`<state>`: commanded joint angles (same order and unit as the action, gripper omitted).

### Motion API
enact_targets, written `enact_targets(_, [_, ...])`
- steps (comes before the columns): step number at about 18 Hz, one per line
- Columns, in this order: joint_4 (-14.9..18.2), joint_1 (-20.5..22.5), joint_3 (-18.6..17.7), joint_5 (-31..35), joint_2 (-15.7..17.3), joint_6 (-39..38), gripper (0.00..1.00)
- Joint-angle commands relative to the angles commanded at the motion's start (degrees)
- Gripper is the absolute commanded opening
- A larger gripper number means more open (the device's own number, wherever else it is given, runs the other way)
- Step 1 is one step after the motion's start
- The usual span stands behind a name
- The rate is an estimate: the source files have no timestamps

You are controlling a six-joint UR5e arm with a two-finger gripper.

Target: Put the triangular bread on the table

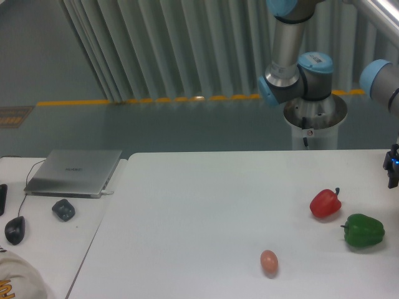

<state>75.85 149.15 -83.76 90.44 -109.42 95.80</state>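
Observation:
The triangular bread does not show anywhere in the camera view. The white table (206, 212) fills the lower middle and right of the frame. At the far right edge, high above the tabletop, a dark piece of my gripper (392, 167) with a small blue light pokes into view. The frame edge cuts off most of it, so its fingers and anything between them are hidden. The arm's grey and blue joints rise behind the table at the upper right.
A red pepper (325, 203) and a green pepper (363, 230) lie near the right side of the table, below the gripper. A pinkish-brown egg (269, 261) rests toward the front. A smaller desk at left holds a laptop (75, 172), a mouse (15, 230) and a dark lump (63, 209).

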Motion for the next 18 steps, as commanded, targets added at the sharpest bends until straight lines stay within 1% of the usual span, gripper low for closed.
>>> enact_targets(7, [-0.09,-0.09,-0.26,0.44,0.18,0.00,1.00])
enact_targets(9, [-0.61,0.17,-2.01,0.44,0.26,-0.17,1.00])
enact_targets(10, [-1.49,0.78,-2.63,0.44,0.52,-0.44,1.00])
enact_targets(11, [-3.32,1.05,-3.77,0.61,0.88,-0.87,1.00])
enact_targets(13, [-7.71,1.67,-5.79,1.14,2.72,-0.88,1.00])
enact_targets(14, [-9.13,1.93,-6.15,1.84,2.81,-0.97,1.00])
enact_targets(15, [-9.31,2.02,-6.33,3.50,2.81,-0.97,1.00])
enact_targets(17, [-8.97,3.51,-6.50,7.19,2.99,-0.18,1.00])
enact_targets(18, [-8.79,4.73,-6.85,7.03,3.08,0.00,1.00])
